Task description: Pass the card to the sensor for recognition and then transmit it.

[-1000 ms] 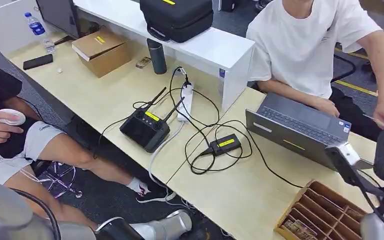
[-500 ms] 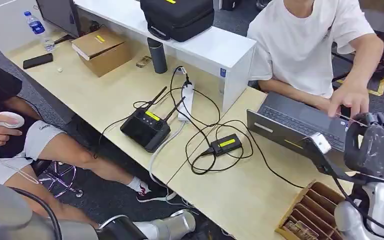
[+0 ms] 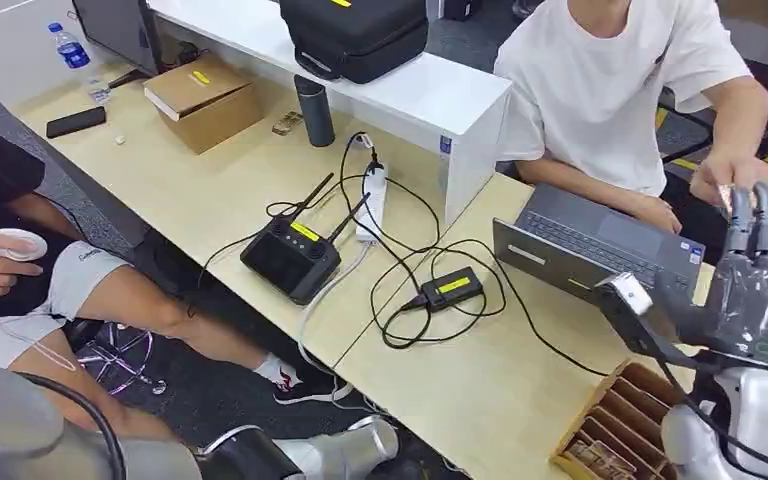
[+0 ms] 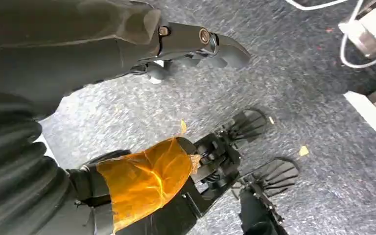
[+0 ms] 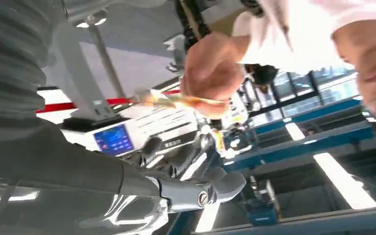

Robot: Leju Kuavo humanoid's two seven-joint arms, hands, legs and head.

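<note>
Card (image 5: 186,99): person's hand (image 5: 210,73) is pinching it; my right hand (image 3: 760,285) is waiting beside it, fingers apart, gripping nothing. Risk: closing too early, knocking it loose.

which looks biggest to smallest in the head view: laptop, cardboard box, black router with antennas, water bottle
1. laptop
2. cardboard box
3. black router with antennas, close to the box in apparent size and nearer the camera, so this pair is unsure
4. water bottle, clearly smallest, though it is also farthest away
</note>
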